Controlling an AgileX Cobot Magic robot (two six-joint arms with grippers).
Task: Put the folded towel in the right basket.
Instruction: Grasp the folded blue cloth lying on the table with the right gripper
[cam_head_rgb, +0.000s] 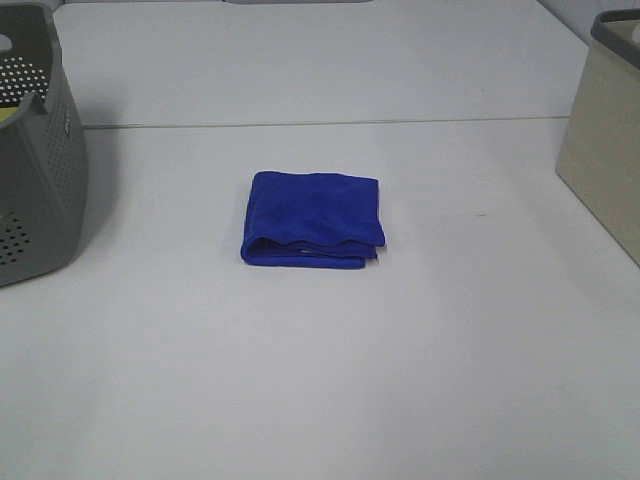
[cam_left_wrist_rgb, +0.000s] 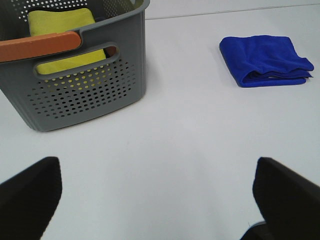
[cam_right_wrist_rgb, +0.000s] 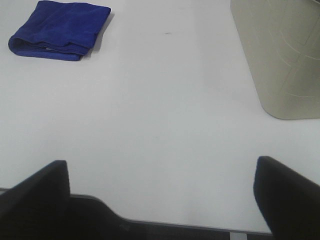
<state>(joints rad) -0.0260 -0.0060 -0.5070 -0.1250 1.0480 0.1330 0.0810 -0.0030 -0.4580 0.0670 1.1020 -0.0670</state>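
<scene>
The left gripper hangs low over the table, its fingers spread wide and holding nothing. The right gripper is the same. The folded blue towel lies flat mid-table, well apart from both. At its 9 o'clock the grey basket holds a yellow cloth. At 3 o'clock stands the beige basket, its inside hidden.

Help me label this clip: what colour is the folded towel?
The towel is plain deep blue, clearest in the exterior high view.

The left gripper and right gripper show black, blunt fingers (blurred, seemingly smooth).
</scene>
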